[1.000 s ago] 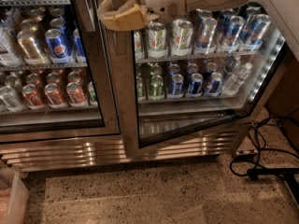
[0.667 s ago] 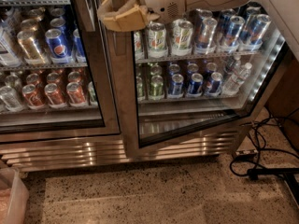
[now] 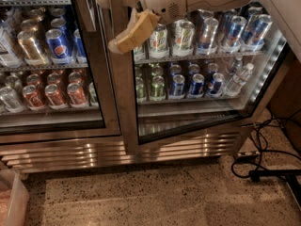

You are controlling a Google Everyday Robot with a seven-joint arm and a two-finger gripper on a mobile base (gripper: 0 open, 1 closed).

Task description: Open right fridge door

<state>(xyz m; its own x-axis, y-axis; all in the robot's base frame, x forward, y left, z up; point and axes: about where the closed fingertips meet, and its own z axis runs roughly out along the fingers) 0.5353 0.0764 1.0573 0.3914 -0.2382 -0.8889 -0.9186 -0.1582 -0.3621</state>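
The right fridge door (image 3: 125,102) is a glass panel in a brushed steel frame, and it stands slightly ajar. Its left edge is swung out toward me, so its bottom edge runs at an angle to the cabinet. Green, silver and blue cans (image 3: 181,81) show through its glass. My gripper (image 3: 128,31), tan-padded on a white arm, hangs at the top centre against the upper part of that door's left steel stile.
The left door (image 3: 56,65) is closed, with blue Pepsi and red cans behind its glass. A steel kick grille (image 3: 117,153) runs along the base. Black cables (image 3: 263,166) lie on the speckled floor at right. A translucent bin (image 3: 9,201) sits bottom left.
My gripper has opened fully at the door's left stile. The door's angle looks about the same.
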